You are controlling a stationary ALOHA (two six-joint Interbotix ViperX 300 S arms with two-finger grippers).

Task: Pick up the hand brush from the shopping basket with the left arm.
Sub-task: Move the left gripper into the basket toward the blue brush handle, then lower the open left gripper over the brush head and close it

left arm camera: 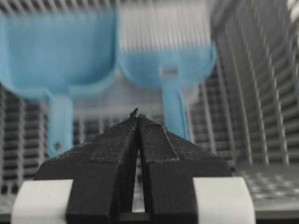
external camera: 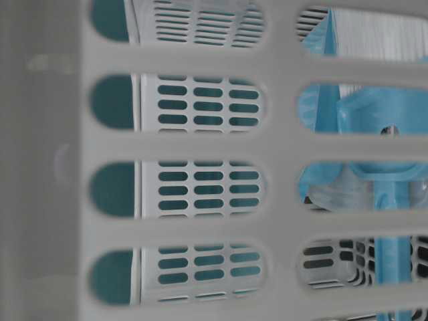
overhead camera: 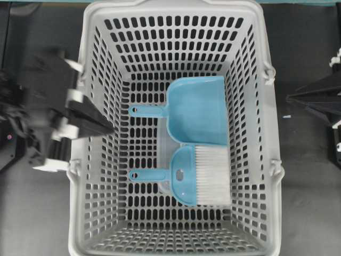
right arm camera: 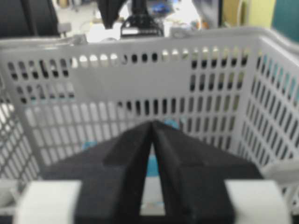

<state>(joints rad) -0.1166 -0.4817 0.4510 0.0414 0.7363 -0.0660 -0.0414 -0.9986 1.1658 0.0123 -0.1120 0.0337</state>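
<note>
Left end effector [overhead camera: 104, 128]: clenched, fingers pressed tip to tip, grasping nothing; it pokes over the basket's near wall, above the floor.
Right end effector [right arm camera: 152, 123]: clenched too, empty, parked outside the basket [overhead camera: 250, 133] on the far side.
Brush [overhead camera: 186, 175]: lies flat on the basket floor, ahead of your left end effector and a little to its right in the left wrist view.
Long axis: runs almost straight away from the left end effector, thin handle [left arm camera: 174, 112] pointing back at you, bristles [overhead camera: 212, 175] at the far end.
Neighbour: dustpan [overhead camera: 196, 109] just beside it, handle parallel, off to the other side of the fingertips.
Nearer arm: the left one, judged by the handle end.
Look: teal-blue half-round head with an oval hole, broad white-grey bristle band.
Next move, as a judgement: you would need to release the fingers before descending on the handle.
</note>
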